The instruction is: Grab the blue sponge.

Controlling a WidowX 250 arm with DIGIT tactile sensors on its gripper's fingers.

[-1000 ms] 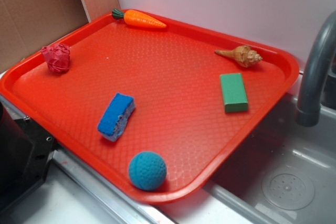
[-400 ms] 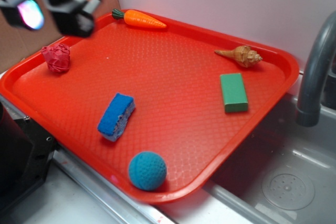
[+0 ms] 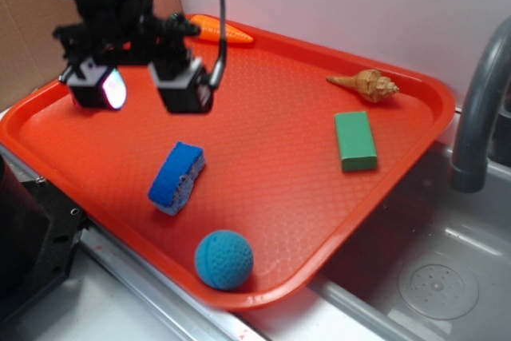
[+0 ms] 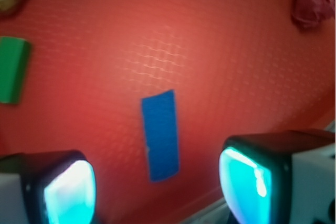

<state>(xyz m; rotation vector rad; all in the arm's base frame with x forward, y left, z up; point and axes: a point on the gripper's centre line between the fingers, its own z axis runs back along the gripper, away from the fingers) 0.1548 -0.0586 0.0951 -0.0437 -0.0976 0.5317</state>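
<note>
Exterior: end effector (image 3: 142,89) spread, seemingly above blue sponge (image 3: 176,177).

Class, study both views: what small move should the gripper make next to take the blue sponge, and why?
Probably descend toward the tray. The gripper hangs open above and behind the blue sponge, not touching it; the wrist view shows the sponge roughly between the fingers, so it seems nearly lined up.

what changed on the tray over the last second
The gripper came into view from the upper left and moved down and right over the red tray. It now hangs open above and behind the blue sponge, holding nothing. The sponge, teal ball, green block, seashell and carrot stayed put.
</note>
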